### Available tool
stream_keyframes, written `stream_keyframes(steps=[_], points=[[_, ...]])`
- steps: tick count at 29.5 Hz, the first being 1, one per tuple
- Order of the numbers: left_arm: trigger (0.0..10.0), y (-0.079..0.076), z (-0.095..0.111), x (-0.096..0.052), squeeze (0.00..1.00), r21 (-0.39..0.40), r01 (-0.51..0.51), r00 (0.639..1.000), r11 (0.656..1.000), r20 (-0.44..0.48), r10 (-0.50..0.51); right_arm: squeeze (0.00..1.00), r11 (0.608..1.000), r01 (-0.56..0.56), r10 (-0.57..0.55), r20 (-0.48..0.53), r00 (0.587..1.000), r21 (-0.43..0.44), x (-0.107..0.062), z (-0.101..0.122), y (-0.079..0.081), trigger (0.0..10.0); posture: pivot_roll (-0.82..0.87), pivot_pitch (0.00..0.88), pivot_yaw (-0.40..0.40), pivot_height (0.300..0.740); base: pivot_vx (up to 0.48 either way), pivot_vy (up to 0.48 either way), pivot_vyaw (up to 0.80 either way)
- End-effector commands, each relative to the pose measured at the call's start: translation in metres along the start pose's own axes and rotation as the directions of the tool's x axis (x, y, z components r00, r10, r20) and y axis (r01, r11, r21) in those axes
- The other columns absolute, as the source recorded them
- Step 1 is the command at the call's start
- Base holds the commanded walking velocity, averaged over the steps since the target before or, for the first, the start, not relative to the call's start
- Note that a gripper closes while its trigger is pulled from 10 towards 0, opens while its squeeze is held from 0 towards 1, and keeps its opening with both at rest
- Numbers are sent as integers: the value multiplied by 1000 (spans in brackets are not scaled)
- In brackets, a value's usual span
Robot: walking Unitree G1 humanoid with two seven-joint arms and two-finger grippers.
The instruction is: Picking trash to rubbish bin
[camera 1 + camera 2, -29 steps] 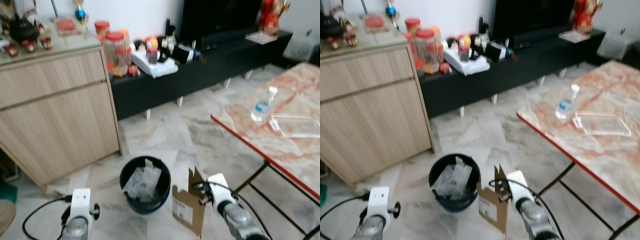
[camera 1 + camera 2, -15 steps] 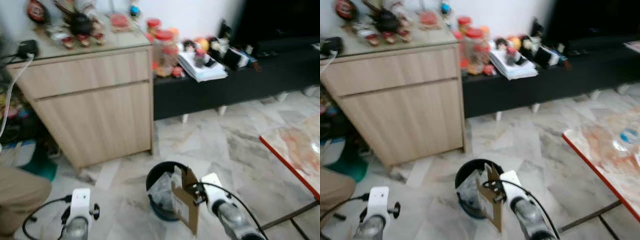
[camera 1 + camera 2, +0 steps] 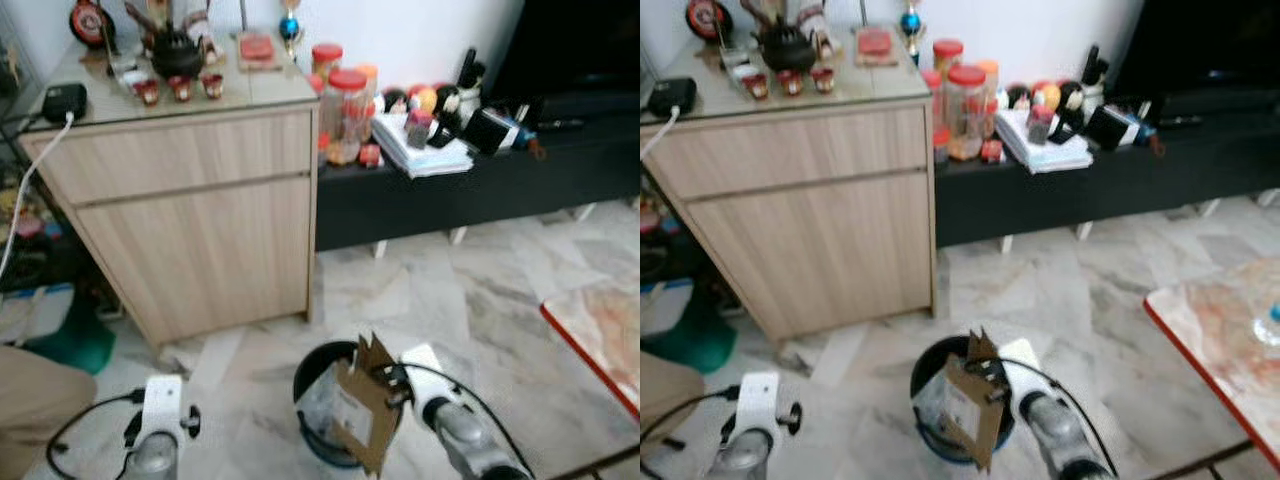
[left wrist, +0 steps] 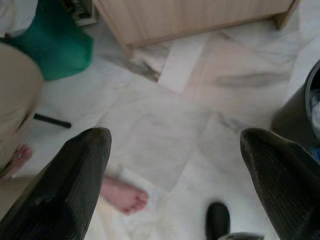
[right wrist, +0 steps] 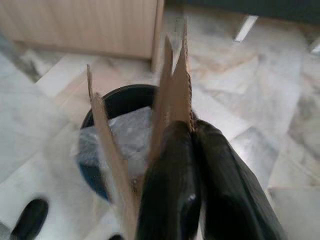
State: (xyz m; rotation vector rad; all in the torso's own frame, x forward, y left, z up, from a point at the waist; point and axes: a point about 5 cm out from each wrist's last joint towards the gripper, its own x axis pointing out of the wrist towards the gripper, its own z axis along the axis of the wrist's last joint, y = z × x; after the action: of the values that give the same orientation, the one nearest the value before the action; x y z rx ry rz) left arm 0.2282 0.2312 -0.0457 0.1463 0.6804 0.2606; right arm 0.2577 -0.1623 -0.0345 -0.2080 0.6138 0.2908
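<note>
a torn cardboard box (image 3: 358, 418) is pinched between the closed fingers of the right gripper (image 5: 192, 131) and held over the black bin (image 3: 312, 372). the left gripper (image 4: 175, 150) is spread wide with nothing in it, above the marble floor (image 4: 160, 130).

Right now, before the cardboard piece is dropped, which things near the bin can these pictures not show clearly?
- The black bin: in the left eye view the cardboard piece covers its middle and far rim.
- The bin's contents: a blurred pale plastic lump in the right wrist view.
- The label on the cardboard: too small to read.
- The person's foot: partly behind the left gripper's finger.
</note>
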Motion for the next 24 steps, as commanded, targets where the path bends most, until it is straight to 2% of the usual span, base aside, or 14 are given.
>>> stream_keyframes(steps=[1,9,12,14,24], points=[[10000,11,-1,0,0,3,-26,1000,1000,-6,26,0,1000,-27,27,25,999,6,5,9,11,10000,74,54,-54,740,319,0,0],[10000,11,2,2,0,4,-25,1000,1000,3,25,0,999,-37,36,26,999,11,5,10,13,10000,75,54,-54,740,316,0,0],[10000,7,11,4,0,2,4,1000,1000,25,-4,0,998,-61,61,35,998,5,7,14,19,10000,75,54,-54,740,247,0,0],[10000,4,17,5,0,30,25,999,999,47,-26,0,997,-72,71,48,996,9,9,18,22,10000,75,54,-54,740,0,0,0],[10000,-6,34,8,0,58,80,992,995,94,-85,0,992,-124,122,99,988,12,15,37,39,10000,78,54,-57,740,0,0,0]])
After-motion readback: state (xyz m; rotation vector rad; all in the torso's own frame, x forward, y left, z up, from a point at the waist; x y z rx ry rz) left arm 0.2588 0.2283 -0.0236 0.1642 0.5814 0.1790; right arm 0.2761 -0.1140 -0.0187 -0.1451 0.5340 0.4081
